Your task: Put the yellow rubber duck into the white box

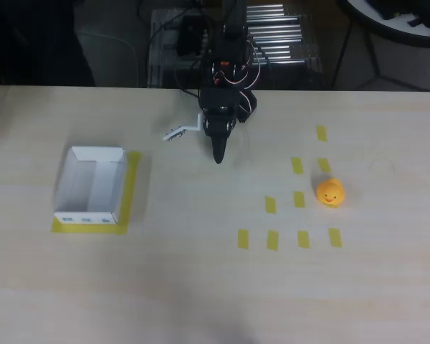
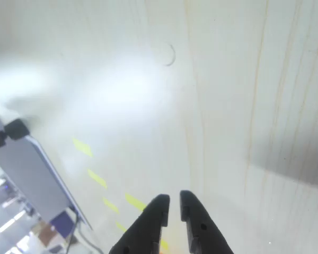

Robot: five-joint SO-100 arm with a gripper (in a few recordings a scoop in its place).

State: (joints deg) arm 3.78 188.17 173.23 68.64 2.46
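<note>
pincer (image 2: 174,202): nearly pressed together, empty, over bare tabletop (image 1: 201,287) | yellow rubber duck (image 1: 330,192): upright among the yellow tape marks (image 1: 299,199), well apart from the white box (image 1: 90,185), across the tabletop | step: reach not begun | risk: fingers this narrow would nudge the rounded duck and roll it off instead of straddling it; must spread first

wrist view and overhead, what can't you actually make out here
- Wrist view: glare washes out the table near the middle; tape strips look blurred.
- Wrist view: the gripper fingers are cut off by the bottom edge.
- Overhead view: the yellow rubber duck face and the white box blue marks are too small to read.
</note>
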